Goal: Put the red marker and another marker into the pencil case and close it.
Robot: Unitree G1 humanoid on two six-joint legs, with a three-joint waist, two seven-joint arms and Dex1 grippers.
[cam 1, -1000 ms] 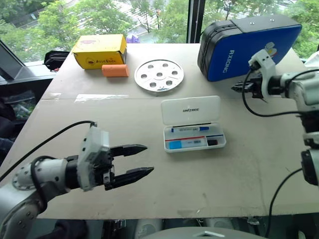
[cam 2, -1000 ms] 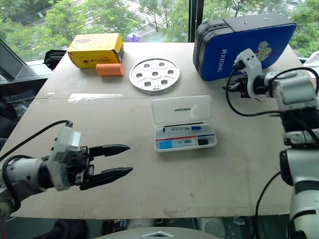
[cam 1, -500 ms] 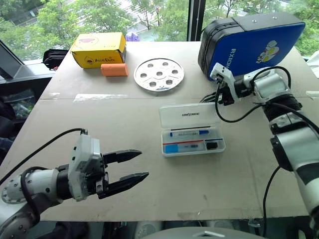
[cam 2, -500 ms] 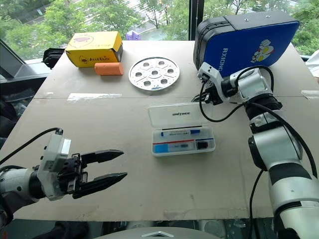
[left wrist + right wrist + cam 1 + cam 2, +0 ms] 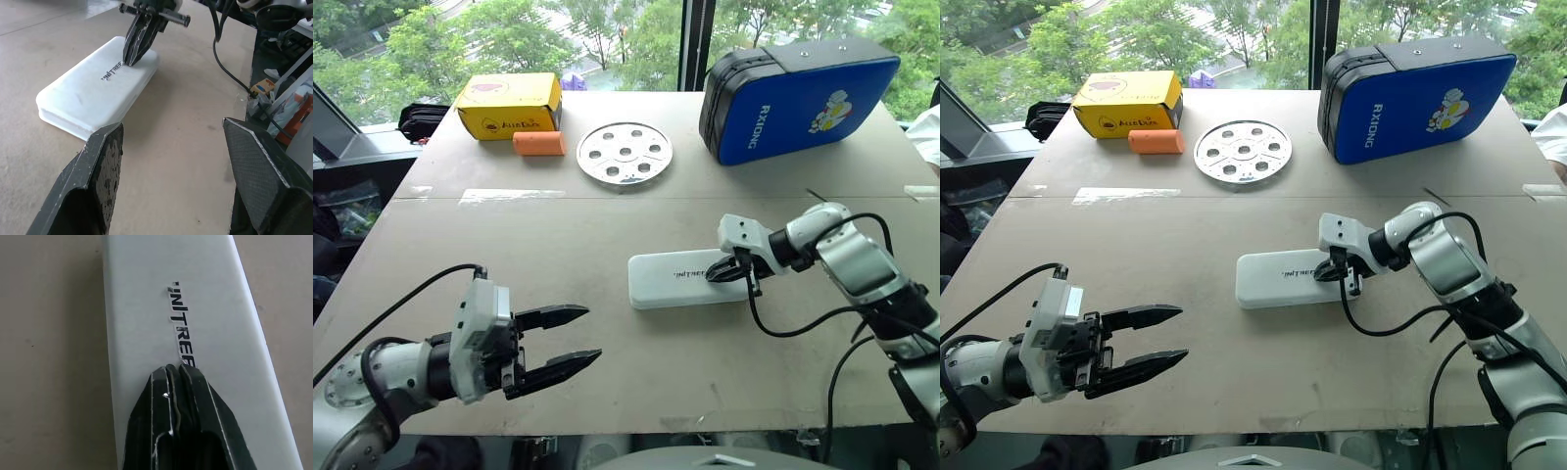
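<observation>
Now the pencil case (image 5: pixel 683 278) lies flat and shut on the table (image 5: pixel 607 225), lid down. The right gripper (image 5: pixel 715 273), fingers pressed together and holding nothing, rests its tips on the lid by the lettering. Well apart, the left gripper (image 5: pixel 570 338) hovers spread wide and empty.

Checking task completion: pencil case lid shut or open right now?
Shut. The pencil case lies flat with its lid down, nothing inside showing; the right gripper, fingers shut, presses on the lid.

You see pencil case (image 5: pixel 683 279) lid down, mid table (image 5: pixel 607 225); R gripper (image 5: pixel 717 273) pinched shut, tips on lid. L gripper (image 5: pixel 579 336) gaping, apart.
</observation>
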